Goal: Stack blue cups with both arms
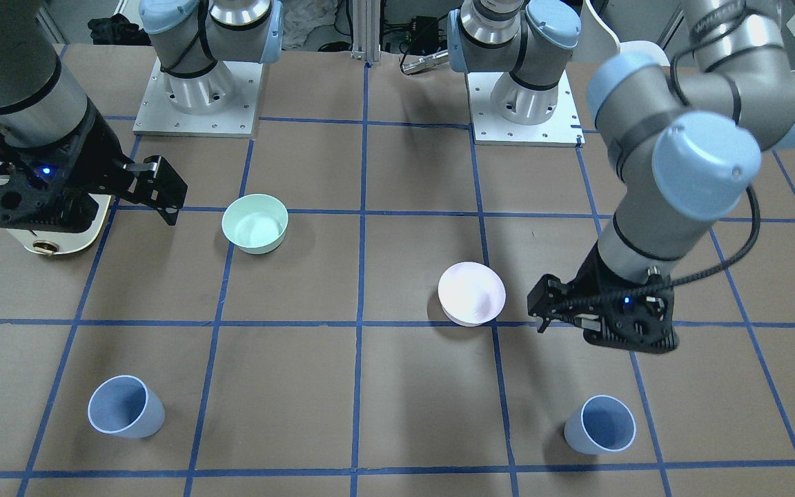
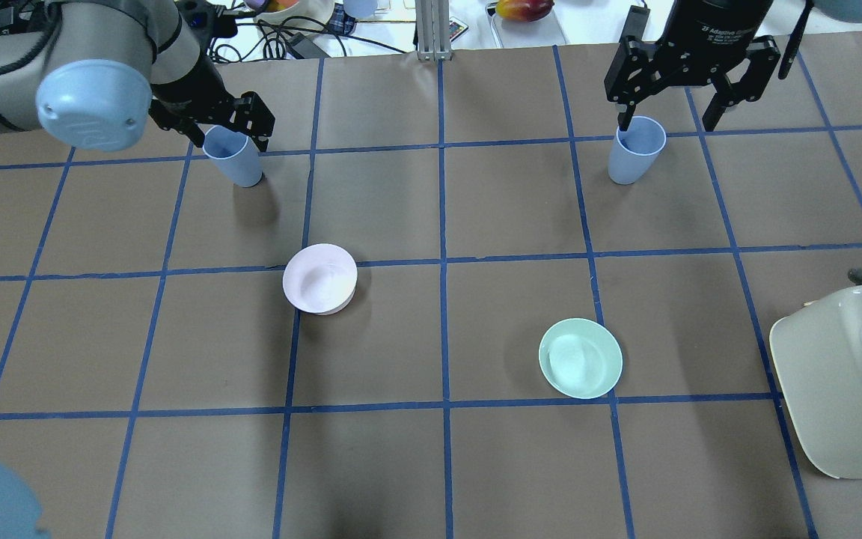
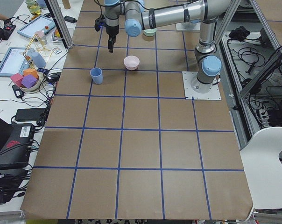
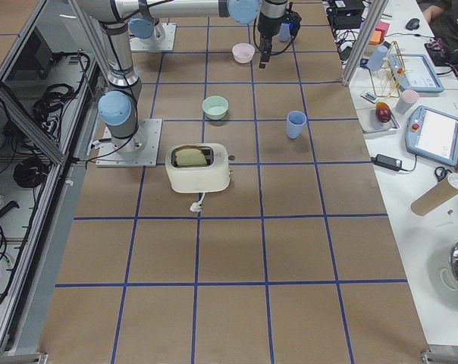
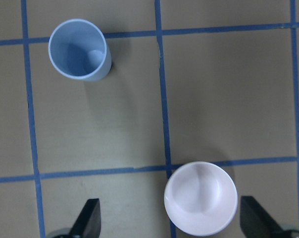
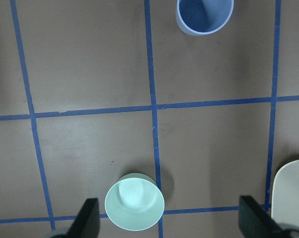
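The fingers point(image 5: 91, 218) of the left gripper point(image 1: 541, 309) are spread wide with nothing between them. The fingers point(image 6: 88, 218) of the right gripper point(image 2: 667, 118) are spread just as wide and hold nothing either. The coming move turns on one fact: each cup stands ahead of its gripper, not beneath it.

Over the brown table point(image 2: 431, 464), the left arm point(image 1: 680, 172) and the right arm point(image 1: 18, 69) both hang with wrists pointing straight down, clear of the surface. A cream toaster point(image 2: 835, 389) sits at 4 o'clock in the overhead view, on the right arm's side.

In the left wrist view the pale pink bowl point(image 5: 200, 205) lies at 5 o'clock, below the gap between the spread fingers. In the right wrist view the mint-green bowl point(image 6: 134, 201) lies at 6 o'clock.

The left blue cup point(image 5: 80, 49) stands at 11 o'clock in the left wrist view, upright and mouth up, so its long axis is vertical. The right blue cup point(image 6: 205, 15) stands at 1 o'clock in the right wrist view, also upright, partly cut by the frame's top edge.

The two cups are well apart, each nearer its own arm. Each gripper probably needs to travel forward and descend before a grasp.
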You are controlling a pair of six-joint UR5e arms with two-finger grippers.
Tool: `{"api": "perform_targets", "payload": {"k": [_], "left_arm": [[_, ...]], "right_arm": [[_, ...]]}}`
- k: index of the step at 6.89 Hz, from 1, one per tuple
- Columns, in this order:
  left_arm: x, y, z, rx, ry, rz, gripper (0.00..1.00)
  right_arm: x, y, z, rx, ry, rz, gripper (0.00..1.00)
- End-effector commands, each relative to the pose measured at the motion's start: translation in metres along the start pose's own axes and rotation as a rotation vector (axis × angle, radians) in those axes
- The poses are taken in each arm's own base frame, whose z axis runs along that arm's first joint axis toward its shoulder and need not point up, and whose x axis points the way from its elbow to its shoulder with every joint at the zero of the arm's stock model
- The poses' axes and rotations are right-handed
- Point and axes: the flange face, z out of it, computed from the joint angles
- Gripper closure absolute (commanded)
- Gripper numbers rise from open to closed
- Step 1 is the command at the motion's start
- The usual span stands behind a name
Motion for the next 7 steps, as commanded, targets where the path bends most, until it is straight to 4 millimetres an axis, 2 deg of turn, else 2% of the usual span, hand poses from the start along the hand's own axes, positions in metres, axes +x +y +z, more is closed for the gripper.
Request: {"api": "perform_targets", "payload": {"k": [1,2,3,4,5,6,7], "left_arm": [[-0.021,-0.025,0.068,0.021,-0.026,0.048,0.00],[-0.024,-0.037,0.085,0.096,-0.047,0.048,0.00],[-0.025,-0.040,0.103,0.107,-0.050,0.049,0.04],[-0.024,-0.040,0.115,0.098,-0.048,0.061,0.33],[-0.025,-0.041,0.118,0.107,-0.054,0.111,0.78],[-0.025,-0.042,0.119,0.112,-0.056,0.124,1.00],[-0.025,-0.042,0.120,0.112,-0.056,0.126,1.00]], "right_arm": [[0.046,-0.048,0.027,0.038,-0.009,0.036,0.00],[0.077,-0.083,0.055,0.065,-0.008,-0.027,0.00],[0.093,-0.105,0.080,0.069,-0.009,-0.049,0.00],[0.095,-0.127,0.104,0.106,-0.013,-0.048,0.00],[0.097,-0.143,0.131,0.096,-0.014,-0.048,0.00],[0.098,-0.152,0.151,0.084,-0.016,-0.048,0.00],[0.099,-0.161,0.169,0.087,-0.016,-0.046,0.00]]}}
